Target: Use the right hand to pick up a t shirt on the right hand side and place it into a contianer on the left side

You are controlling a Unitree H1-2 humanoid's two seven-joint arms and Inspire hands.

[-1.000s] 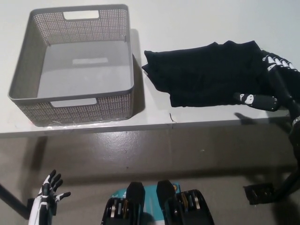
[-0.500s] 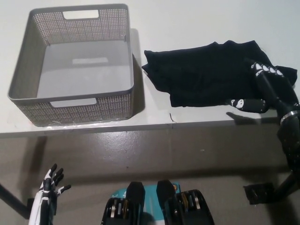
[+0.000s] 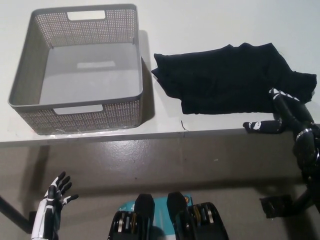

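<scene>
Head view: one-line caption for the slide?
Black right hand open at the near right edge of a black t-shirt on the white table; empty grey basket left; white left hand idle below.

white robot hand (image 3: 54, 192) cut off below, right forearm (image 3: 309, 165) cropped

bare table (image 3: 210, 22) behind t shirt (image 3: 225, 77), container (image 3: 80, 65) empty

Right hand (image 3: 281, 114) open, fingers spread; left hand (image 3: 54, 196) hanging low, open
</scene>
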